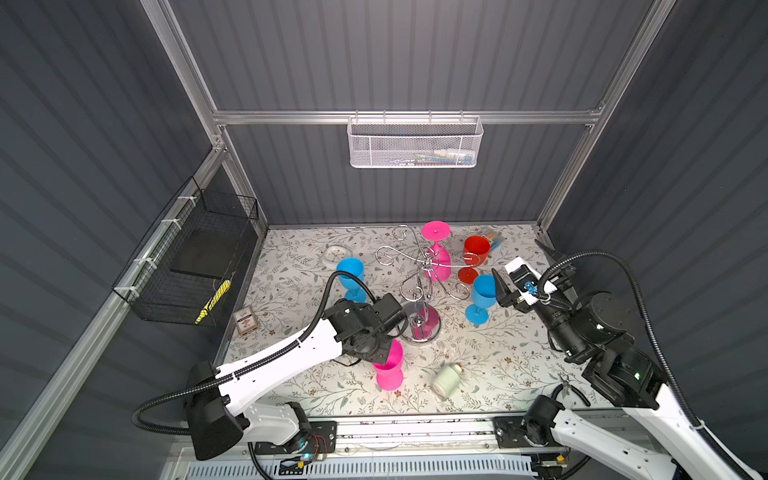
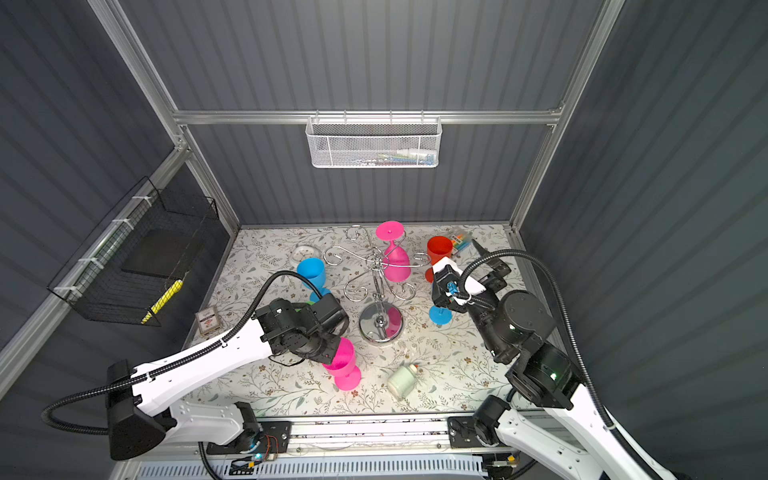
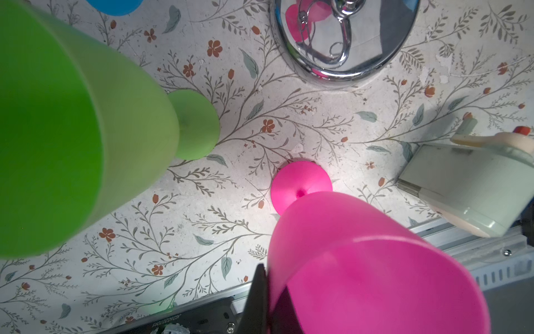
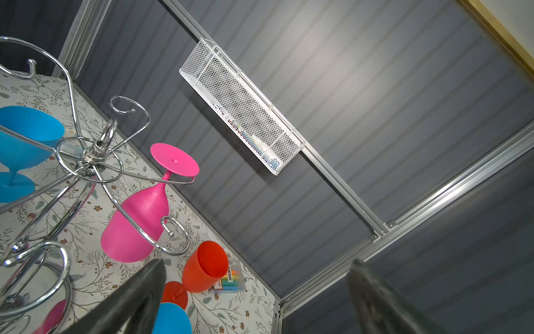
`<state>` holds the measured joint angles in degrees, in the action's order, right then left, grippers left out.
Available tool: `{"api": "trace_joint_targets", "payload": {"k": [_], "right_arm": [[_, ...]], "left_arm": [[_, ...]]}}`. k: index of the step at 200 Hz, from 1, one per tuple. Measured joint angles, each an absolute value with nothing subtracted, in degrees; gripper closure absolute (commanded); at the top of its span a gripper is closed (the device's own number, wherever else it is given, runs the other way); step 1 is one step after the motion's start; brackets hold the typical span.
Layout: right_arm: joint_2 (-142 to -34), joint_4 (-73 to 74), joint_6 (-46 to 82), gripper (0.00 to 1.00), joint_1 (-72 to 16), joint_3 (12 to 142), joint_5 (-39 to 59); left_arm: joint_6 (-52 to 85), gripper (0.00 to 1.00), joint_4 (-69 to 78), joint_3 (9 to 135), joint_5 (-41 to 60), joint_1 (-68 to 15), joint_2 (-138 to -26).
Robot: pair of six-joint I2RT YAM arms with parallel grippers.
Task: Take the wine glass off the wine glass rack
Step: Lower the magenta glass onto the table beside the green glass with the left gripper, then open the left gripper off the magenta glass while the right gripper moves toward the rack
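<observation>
Left fingers [image 3: 257, 300] are pinched shut on the rim of the near pink wine glass [image 1: 388, 368], one finger outside the bowl wall, one inside. That glass stands upright close to the near edge of the counter [image 1: 507, 365], off the wine glass rack [image 1: 428, 264]. Right fingers [image 4: 130, 300] are spread to full width and grip nothing; they hang right of the rack, beside the right blue glass [image 1: 483, 291]. A second pink wine glass [image 1: 439, 266] hangs upside down from a far scroll arm of the rack.

In both top views the left wrist covers the left fingers and nearly all of a green glass [image 3: 72, 130]; the left wrist view cuts off its bowl at the frame edge.

Clearance: the rack's round base [image 3: 346, 37] sits just far of the held glass, the green glass is to its left, and a white jar [image 1: 446, 380] lies on its side to the right, apart. Bare counter lies right of the jar.
</observation>
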<state>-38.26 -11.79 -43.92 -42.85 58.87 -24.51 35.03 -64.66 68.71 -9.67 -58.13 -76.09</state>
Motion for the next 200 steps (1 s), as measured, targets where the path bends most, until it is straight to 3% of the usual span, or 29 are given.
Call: {"api": "trace_joint_targets", "payload": {"k": [23,63,100,129,156,200], "right_arm": [[-38.3,-11.8,-43.9,0.01,-42.9,58.8,-24.7],[-38.2,-11.8,-43.9,0.01,-42.9,58.7,-24.7],[-38.5,-11.8,-43.6,0.01,-42.9,58.7,-24.9],[-40.1,-11.9,-41.1,0.01,-41.5,59.4,-24.7],[-44.3,-13.8,-33.8,0.01,-35.3,64.0,-20.4],[-54.0,-18.8,-14.0,0.04,-19.0,76.5,-4.3]], "left_arm": [[35.2,0.96,-64.4,68.6,-9.7,-58.3,-76.5],[35.7,0.73,-64.2,68.3,-10.0,-58.5,-76.5],[36.6,0.58,-63.7,68.4,-10.3,-58.5,-75.3],[36.7,0.53,-63.7,70.8,-11.4,-58.5,-72.6],[36.7,0.51,-63.4,75.6,-13.6,-58.5,-69.3],[34.8,0.46,-60.3,79.5,-18.8,-58.5,-64.0]]}}
